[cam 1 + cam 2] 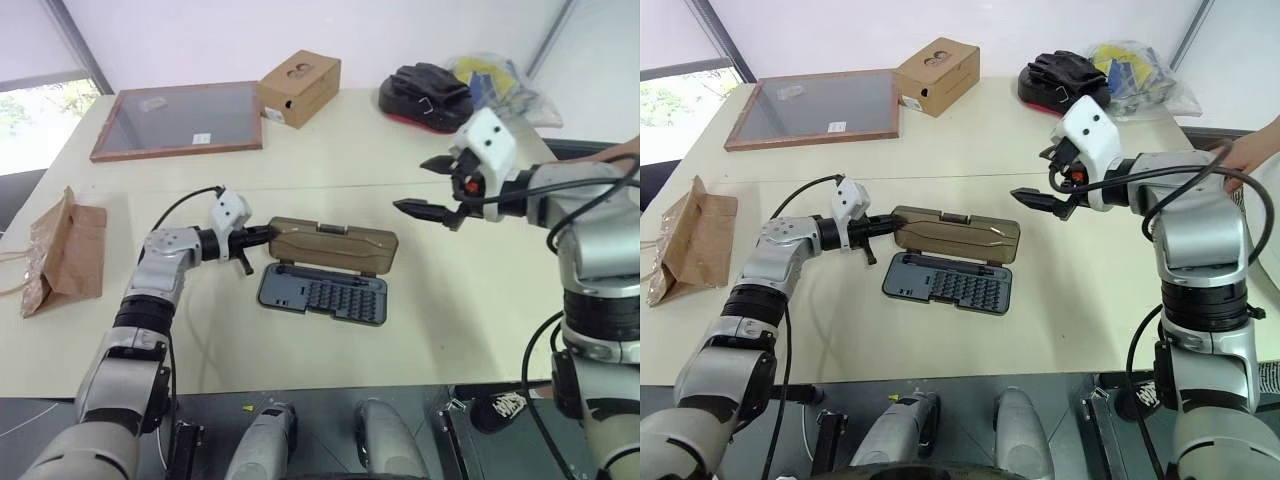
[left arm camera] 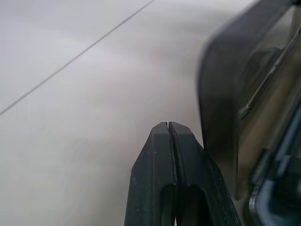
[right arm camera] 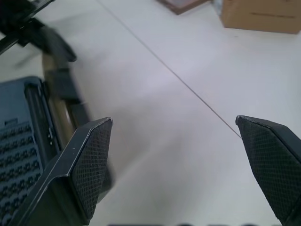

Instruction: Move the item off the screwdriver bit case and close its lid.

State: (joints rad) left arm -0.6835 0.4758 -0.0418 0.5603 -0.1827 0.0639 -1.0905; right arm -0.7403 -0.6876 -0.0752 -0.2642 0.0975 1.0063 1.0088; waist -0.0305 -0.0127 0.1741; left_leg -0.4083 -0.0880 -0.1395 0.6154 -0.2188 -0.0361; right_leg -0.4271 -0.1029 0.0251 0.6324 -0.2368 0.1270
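Paper bag: the small crumpled brown kraft bag (image 1: 65, 250) sits at the far left edge of the table (image 1: 470, 320), well apart from the case — already off it, by the look of things.

Case: the dark grey screwdriver bit case (image 1: 322, 293) sits open near the middle of the table, rows of bits showing in the near half.

Lid: the smoky-brown lid (image 1: 335, 244) stands raised on the far side of the tray, tilted, its small latch tab along the upper edge.

Left gripper: the left gripper (image 1: 258, 238) is clenched tight, fingertips pressed together, right at the lid's left end. From the wrist view it seems to be beside that edge, not pinching it.

Right gripper: the right gripper (image 1: 428, 189) hangs above the table to the right of the case, jaws spread wide, holding nothing.

Handling: the lid is probably thin, stiff, light plastic on a hinge — it should swing with a gentle push on its outer face. The whole case is likely light enough to skid on the smooth tabletop, so steadying the tray looks wise. The latch edge is the place to press for the final snap.

Background: a framed panel (image 1: 180, 121), a cardboard box with a two-ring logo (image 1: 300, 87) and a black-and-red pouch (image 1: 425, 95) sit at the far side.
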